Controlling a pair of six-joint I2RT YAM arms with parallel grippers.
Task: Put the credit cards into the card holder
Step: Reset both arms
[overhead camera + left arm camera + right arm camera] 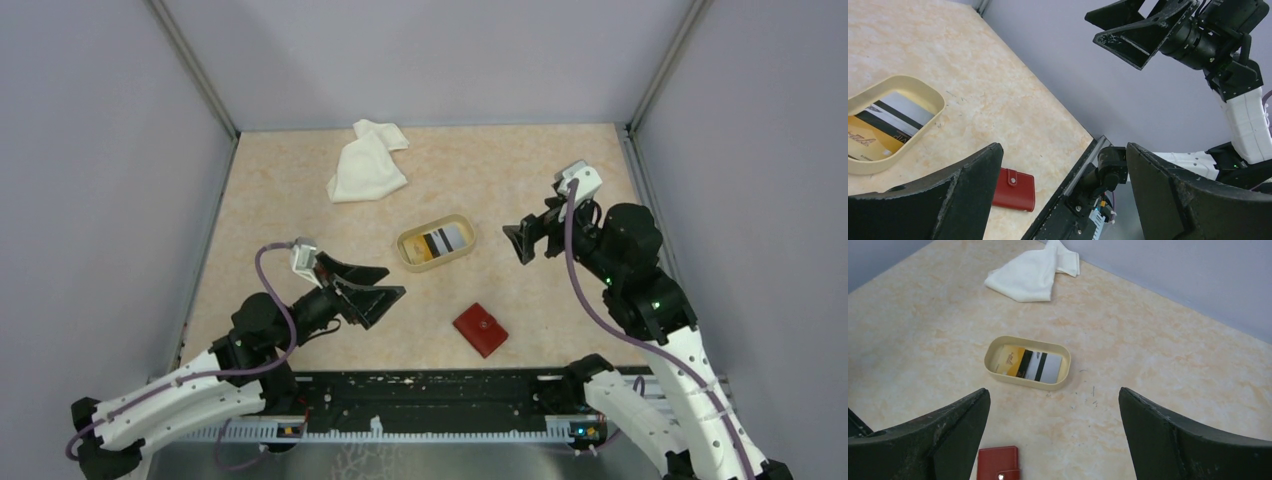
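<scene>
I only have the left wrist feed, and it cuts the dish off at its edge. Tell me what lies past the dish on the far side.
Observer: A crumpled white cloth lies near the far wall, apart from the dish.
Operator: Place the right gripper over the table for me.
Observer: The right gripper hangs open just right of the dish, pointing toward it and holding nothing.
Operator: Now give me the cut-off end of the dish.
Observer: The credit cards lie flat inside. The yellow-orange one reaches that end, with the dark-striped ones beside it.
</scene>
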